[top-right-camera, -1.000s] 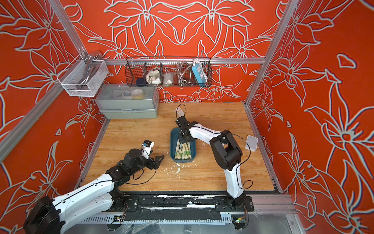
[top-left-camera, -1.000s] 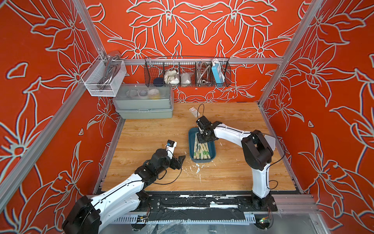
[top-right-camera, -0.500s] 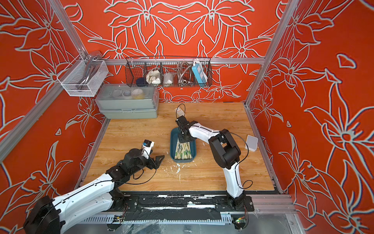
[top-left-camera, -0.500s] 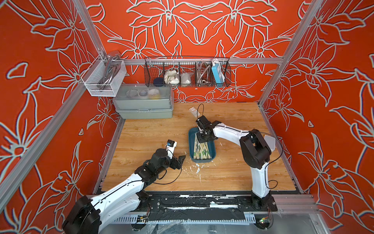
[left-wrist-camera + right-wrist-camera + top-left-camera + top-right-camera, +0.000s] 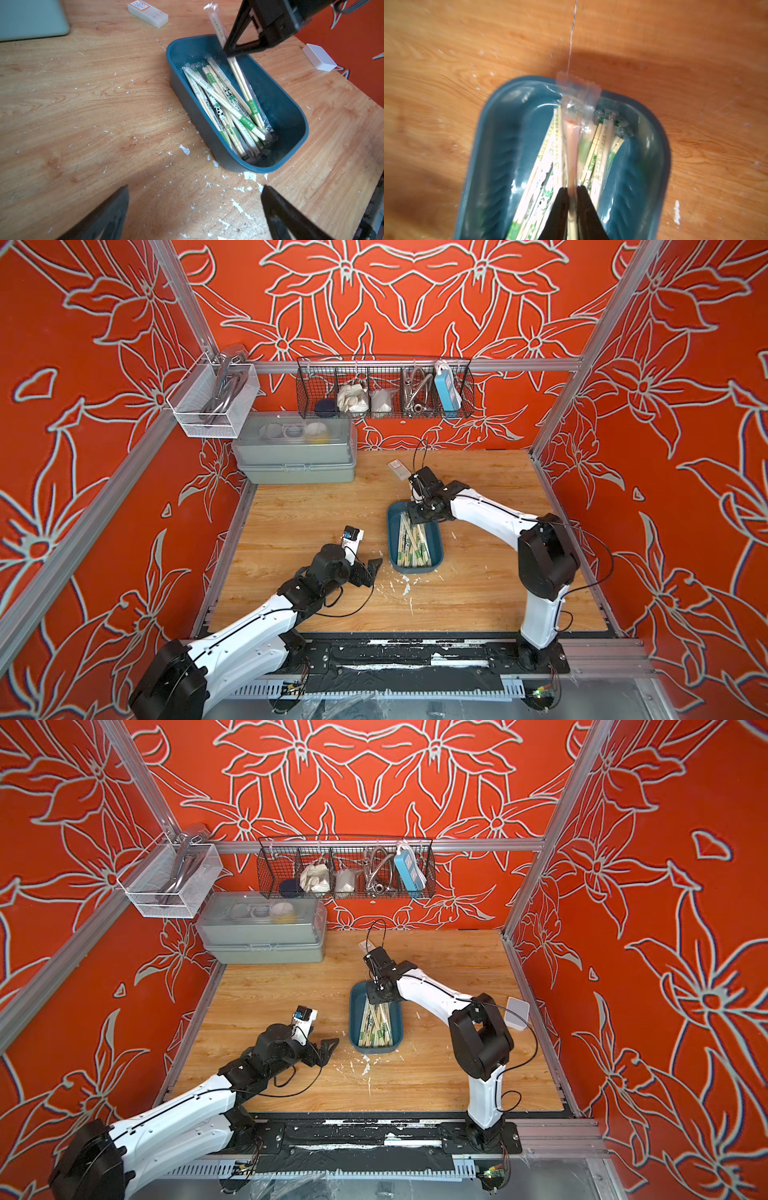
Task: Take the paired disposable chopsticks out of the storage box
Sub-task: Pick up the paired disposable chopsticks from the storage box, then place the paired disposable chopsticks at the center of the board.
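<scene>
Between right gripper (image 5: 572, 191) jaws: 1 clear-sleeved pale-wood chopstick pair (image 5: 242, 87), pinched tight, low end resting inside shallow teal plastic storage box (image 5: 291, 116) among other sleeved pairs (image 5: 218, 97). Lift slow, steep, clear rim. Left gripper (image 5: 194, 187) spread wide beside box.

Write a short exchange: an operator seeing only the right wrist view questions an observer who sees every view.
Operator: Is the pair in my right tool clear of the storage box?
Observer: No. The left wrist view shows its green-banded end down among the other pairs in the box.
Operator: Where is the left tool?
Observer: Open and empty, over the table beside the box.
</scene>
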`<state>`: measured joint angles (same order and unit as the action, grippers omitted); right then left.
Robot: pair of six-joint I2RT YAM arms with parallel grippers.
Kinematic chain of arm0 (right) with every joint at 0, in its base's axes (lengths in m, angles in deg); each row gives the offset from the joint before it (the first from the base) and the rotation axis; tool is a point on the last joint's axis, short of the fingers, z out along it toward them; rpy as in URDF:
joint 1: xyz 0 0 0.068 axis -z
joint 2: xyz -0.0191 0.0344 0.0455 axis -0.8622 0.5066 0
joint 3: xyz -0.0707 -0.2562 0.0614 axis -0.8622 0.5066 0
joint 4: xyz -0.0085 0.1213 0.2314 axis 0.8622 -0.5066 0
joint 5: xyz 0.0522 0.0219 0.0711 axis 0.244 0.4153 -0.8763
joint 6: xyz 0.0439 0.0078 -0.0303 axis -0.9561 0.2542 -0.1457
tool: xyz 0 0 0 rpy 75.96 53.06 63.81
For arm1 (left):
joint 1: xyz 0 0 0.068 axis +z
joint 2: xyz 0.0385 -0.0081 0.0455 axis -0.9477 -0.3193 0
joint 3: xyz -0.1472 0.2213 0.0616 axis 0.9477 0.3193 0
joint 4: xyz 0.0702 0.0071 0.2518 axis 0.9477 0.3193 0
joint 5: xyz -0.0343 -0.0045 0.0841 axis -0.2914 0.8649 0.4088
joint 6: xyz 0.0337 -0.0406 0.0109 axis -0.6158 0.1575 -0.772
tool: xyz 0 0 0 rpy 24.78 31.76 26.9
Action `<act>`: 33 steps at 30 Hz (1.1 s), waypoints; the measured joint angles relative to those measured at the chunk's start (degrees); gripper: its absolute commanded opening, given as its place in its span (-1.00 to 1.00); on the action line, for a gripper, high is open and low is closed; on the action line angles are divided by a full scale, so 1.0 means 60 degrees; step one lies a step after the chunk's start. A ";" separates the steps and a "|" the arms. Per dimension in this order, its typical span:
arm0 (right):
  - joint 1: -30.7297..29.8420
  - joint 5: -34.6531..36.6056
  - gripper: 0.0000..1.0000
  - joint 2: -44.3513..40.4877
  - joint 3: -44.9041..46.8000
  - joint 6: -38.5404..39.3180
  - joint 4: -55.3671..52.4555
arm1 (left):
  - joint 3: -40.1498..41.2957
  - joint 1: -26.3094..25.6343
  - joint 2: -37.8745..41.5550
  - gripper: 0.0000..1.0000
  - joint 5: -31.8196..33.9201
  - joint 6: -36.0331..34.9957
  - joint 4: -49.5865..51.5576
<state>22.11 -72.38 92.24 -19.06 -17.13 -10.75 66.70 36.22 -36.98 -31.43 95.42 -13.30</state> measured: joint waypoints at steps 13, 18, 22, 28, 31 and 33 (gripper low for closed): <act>0.1260 -0.0084 -0.81 -0.2036 0.1228 -0.0306 0.0379 | 0.0000 -0.0007 0.0353 0.97 0.0284 0.0000 -0.0015; 0.1308 -0.0076 -0.81 -0.2000 0.1450 -0.0291 0.0375 | 0.0000 -0.0011 0.0160 0.97 0.0277 0.0000 -0.0080; 0.1483 -0.0164 -0.83 -0.2014 0.1450 -0.0251 0.0481 | 0.0000 -0.0011 -0.0022 0.97 0.0259 0.0000 -0.0098; 0.1537 -0.0474 -0.86 -0.2255 0.1574 -0.0102 0.0637 | 0.0000 -0.0011 -0.0317 0.97 0.0233 -0.0004 -0.0157; 0.1534 -0.0528 -0.86 -0.2524 0.1581 -0.0022 0.0652 | 0.0000 -0.0011 -0.0324 0.97 0.0233 -0.0004 -0.0160; 0.1537 -0.0583 -0.86 -0.2761 0.1581 0.0066 0.0623 | 0.0000 -0.0011 -0.0317 0.97 0.0240 -0.0004 -0.0157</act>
<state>31.34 -75.88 75.68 -9.58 -16.74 -7.01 66.70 36.16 -38.88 -29.98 95.40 -14.24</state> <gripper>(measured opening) 0.085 0.984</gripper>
